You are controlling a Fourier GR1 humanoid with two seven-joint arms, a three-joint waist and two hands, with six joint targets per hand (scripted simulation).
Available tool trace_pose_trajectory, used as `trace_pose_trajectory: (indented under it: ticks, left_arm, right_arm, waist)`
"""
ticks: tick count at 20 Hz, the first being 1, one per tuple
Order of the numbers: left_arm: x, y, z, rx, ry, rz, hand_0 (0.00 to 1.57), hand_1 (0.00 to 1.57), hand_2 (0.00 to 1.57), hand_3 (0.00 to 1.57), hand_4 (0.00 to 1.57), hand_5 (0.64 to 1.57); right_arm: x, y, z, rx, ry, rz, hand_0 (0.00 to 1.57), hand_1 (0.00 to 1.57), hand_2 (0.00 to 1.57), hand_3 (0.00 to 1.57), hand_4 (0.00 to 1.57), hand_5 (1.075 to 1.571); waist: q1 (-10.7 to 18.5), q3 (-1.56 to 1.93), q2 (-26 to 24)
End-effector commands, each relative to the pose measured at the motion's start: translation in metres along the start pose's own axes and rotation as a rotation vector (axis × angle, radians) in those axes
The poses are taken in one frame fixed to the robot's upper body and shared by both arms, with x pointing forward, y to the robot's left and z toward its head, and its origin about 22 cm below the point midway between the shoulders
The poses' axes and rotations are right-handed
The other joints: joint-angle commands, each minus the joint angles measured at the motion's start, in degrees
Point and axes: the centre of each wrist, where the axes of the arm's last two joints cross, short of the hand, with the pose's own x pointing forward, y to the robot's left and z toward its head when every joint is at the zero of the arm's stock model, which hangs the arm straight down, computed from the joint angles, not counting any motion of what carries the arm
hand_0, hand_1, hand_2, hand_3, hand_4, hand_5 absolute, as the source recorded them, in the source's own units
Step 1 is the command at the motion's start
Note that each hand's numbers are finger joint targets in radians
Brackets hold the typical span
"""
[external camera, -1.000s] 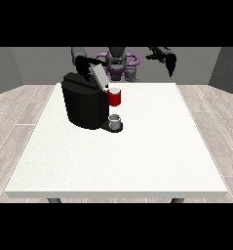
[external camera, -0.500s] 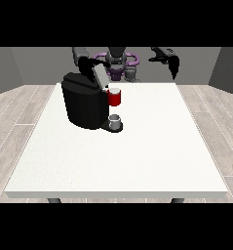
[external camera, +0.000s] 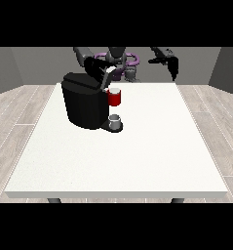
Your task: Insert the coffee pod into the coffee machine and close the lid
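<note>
Toward the far left part of the white surface (external camera: 137,161) stood the black coffee machine (external camera: 84,105), its body well in from the near edge. A red part (external camera: 115,97) showed at the machine's front, on the side facing the surface's middle, and below it a small grey cup (external camera: 115,120) sat on the machine's base. The lid (external camera: 107,78) stood tilted up above the machine's top, not yet down. The hand at the view's left (external camera: 94,66) was at the lid, just over the machine's top; whether its fingers were wide or curled round anything could not be told. The coffee pod itself could be made out at the machine's front, under the raised lid. The hand at the view's right (external camera: 172,66) hung raised above the far right corner, well apart from the machine, fingers pointing downward and holding nothing.
</note>
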Motion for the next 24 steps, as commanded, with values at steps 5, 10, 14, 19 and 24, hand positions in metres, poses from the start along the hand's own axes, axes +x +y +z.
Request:
trace_pose_trajectory:
  ticks: [5,10,14,19,24]
  left_arm:
    - [-0.009,0.000,0.000,0.016,0.016,0.008,0.00,0.00,0.00,0.00,0.16,1.571]
    - [-0.015,0.018,0.010,0.021,0.033,0.018,0.00,0.00,0.00,0.00,0.15,1.571]
    - [-0.006,0.014,0.005,0.005,-0.025,-0.024,0.00,0.00,0.00,0.00,0.12,1.571]
    - [-0.019,-0.016,0.007,0.027,-0.020,0.016,0.00,0.00,0.00,0.00,0.17,1.571]
    - [-0.044,0.012,0.040,0.075,0.064,0.033,0.00,0.00,0.00,0.00,0.19,1.571]
  right_arm:
    - [0.027,0.020,-0.020,0.062,-0.048,0.086,0.00,0.00,0.00,0.00,0.15,1.571]
    - [0.028,0.035,-0.021,0.093,-0.019,0.091,0.00,0.00,0.00,0.00,0.12,1.571]
    - [0.024,0.042,-0.016,0.103,-0.104,0.058,0.00,0.00,0.00,0.00,0.03,1.571]
    - [0.014,0.068,0.001,0.191,-0.154,-0.064,0.00,0.00,0.00,0.00,0.35,1.571]
    - [-0.038,0.069,0.058,0.127,-0.017,-0.222,0.00,0.00,0.00,0.00,0.25,1.571]
  waist:
    - [0.27,0.04,0.75]
    - [-0.31,0.04,-1.69]
    - [-0.88,0.04,-1.27]
    - [-2.78,0.05,-3.76]
    - [-7.30,0.04,-10.81]
